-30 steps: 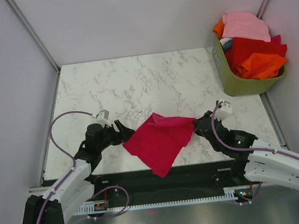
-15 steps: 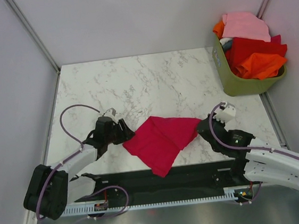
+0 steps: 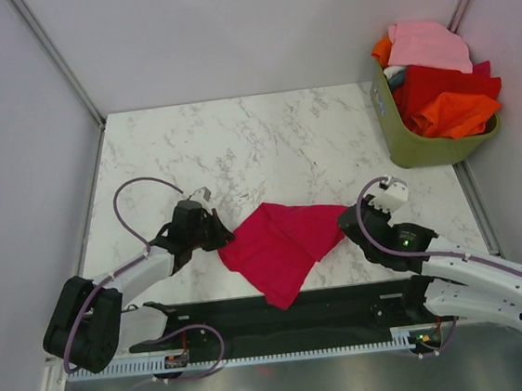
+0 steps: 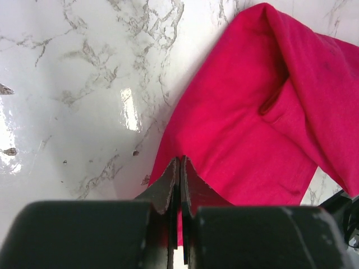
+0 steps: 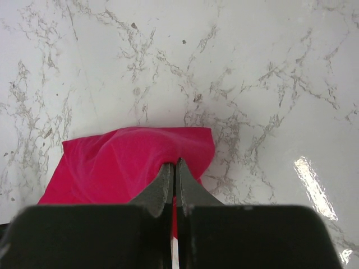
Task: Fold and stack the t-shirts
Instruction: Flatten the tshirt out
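Crimson soft-cloth t-shirt (image 3: 280,248) is found loosely doubled near the front of the white marble-patterned surface (image 3: 265,148), its lowest corner hanging over the black front rail (image 3: 347,303). It is held at two opposite edges. The left hand (image 3: 220,235) is pinched nearly closed on the left hem, with red cloth seen between its fingers in the left wrist view (image 4: 179,162). The right hand (image 3: 343,224) is likewise clamped on the right corner (image 5: 174,165).

Risks noted:
- Only a thin edge is gripped on each side, so a hem could be lost if the cloth is tensioned sharply.
- Slack folds are seen across the middle; creases may be locked in if a fold is made before spreading.
- The overhanging corner could be snagged on the rail.

A heap of pink, red and orange t-shirts (image 3: 441,83) is left waiting in the olive-green basket (image 3: 425,152), well apart at far right.
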Action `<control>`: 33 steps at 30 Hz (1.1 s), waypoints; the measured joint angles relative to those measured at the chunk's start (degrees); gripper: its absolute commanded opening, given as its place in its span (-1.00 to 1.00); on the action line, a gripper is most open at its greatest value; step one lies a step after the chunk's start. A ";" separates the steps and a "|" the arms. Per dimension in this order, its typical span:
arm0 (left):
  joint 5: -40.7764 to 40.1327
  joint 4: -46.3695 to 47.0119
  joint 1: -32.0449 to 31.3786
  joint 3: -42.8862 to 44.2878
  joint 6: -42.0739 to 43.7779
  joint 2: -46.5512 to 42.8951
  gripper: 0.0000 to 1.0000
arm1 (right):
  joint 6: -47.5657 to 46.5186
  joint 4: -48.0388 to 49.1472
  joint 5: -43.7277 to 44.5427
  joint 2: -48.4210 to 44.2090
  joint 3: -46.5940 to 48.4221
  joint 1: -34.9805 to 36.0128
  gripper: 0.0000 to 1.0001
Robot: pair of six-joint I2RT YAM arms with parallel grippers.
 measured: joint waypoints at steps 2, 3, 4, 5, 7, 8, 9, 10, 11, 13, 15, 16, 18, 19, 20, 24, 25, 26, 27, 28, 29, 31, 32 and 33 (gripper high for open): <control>-0.02 -0.02 0.00 0.15 0.28 0.04 -0.95 | -0.20 0.00 0.11 0.15 0.09 -0.31 -1.00; -0.09 -0.02 0.00 0.26 0.35 0.02 -0.96 | -0.42 0.04 0.15 0.28 0.15 -0.52 -1.00; -0.26 -0.02 0.00 0.37 0.35 -0.07 -0.95 | -1.11 0.24 0.13 0.52 0.28 -0.76 -1.00; -0.48 -0.13 0.02 0.48 0.35 -0.17 -0.95 | -2.03 0.76 -0.02 0.87 0.39 -1.07 -1.00; -0.57 -1.51 0.07 1.60 0.04 -0.24 -0.95 | -4.76 2.58 -1.09 2.99 1.05 -2.21 -1.00; -0.59 -2.32 0.07 2.47 -0.20 -0.24 -0.95 | -6.14 3.41 -1.79 4.72 2.01 -2.93 -1.00; -0.59 -3.52 0.07 3.82 -0.63 -0.26 -0.95 | -7.32 3.82 -2.62 6.86 3.19 -3.69 -1.00; -0.63 -4.46 0.07 5.55 -1.03 -0.26 -0.95 | -8.70 4.24 -3.80 9.70 5.16 -4.63 -1.00; -0.70 -6.27 0.20 8.04 -1.38 -0.28 -0.95 | -10.21 4.55 -5.09 12.63 7.56 -5.62 -1.00; -1.40 -9.62 0.74 13.60 -1.55 -0.28 -0.95 | -13.27 5.27 -8.48 17.14 12.79 -7.91 -1.00; -2.12 -14.45 2.05 20.28 -1.53 -0.33 -0.95 | -16.20 5.88 -12.02 19.34 18.01 -10.75 -1.00; -2.54 -17.20 3.34 24.52 -1.51 -0.59 -0.95 | -17.25 6.23 -13.55 19.50 19.87 -12.07 -1.00; -3.96 -22.29 6.12 32.72 -1.38 -2.05 -0.95 | -19.54 6.19 -16.46 18.93 24.50 -15.93 -1.00; -5.25 -24.15 7.45 36.39 -1.29 -3.61 -0.95 | -20.57 6.32 -17.49 18.16 26.49 -17.97 -1.00; -6.69 -26.45 8.70 40.13 -1.07 -5.35 -0.95 | -21.40 6.21 -18.53 17.16 28.22 -20.06 -0.94; -10.12 -31.87 10.16 52.28 1.05 -12.76 -0.95 | -23.15 6.19 -20.55 11.02 31.50 -27.54 0.96; -10.19 -32.37 10.14 54.07 1.53 -14.19 -0.95 | -23.12 5.86 -20.61 9.03 31.30 -28.98 0.96; -10.08 -32.63 10.12 55.43 1.99 -15.89 -0.95 | -23.52 5.97 -20.81 7.04 30.58 -29.92 0.96; -9.92 -32.83 10.12 55.89 2.32 -17.59 -0.95 | -23.78 6.14 -21.03 5.46 29.53 -30.27 0.88; -9.57 -33.35 10.12 55.82 2.60 -19.54 -0.96 | -24.06 6.51 -21.70 3.67 27.69 -30.32 0.85; -9.51 -33.90 10.12 55.36 2.89 -21.18 -0.95 | -24.37 6.54 -22.97 2.14 25.68 -30.27 0.84; -9.51 -34.77 10.12 53.96 3.52 -22.64 -0.95 | -25.42 6.91 -26.38 0.74 21.90 -30.27 0.82; -9.53 -35.32 10.12 52.98 3.85 -22.69 -0.96 | -26.23 7.13 -28.57 0.87 20.06 -30.27 0.81; -9.49 -36.15 10.12 51.91 4.15 -22.25 -0.95 | -26.97 7.39 -30.62 1.27 18.73 -30.27 0.81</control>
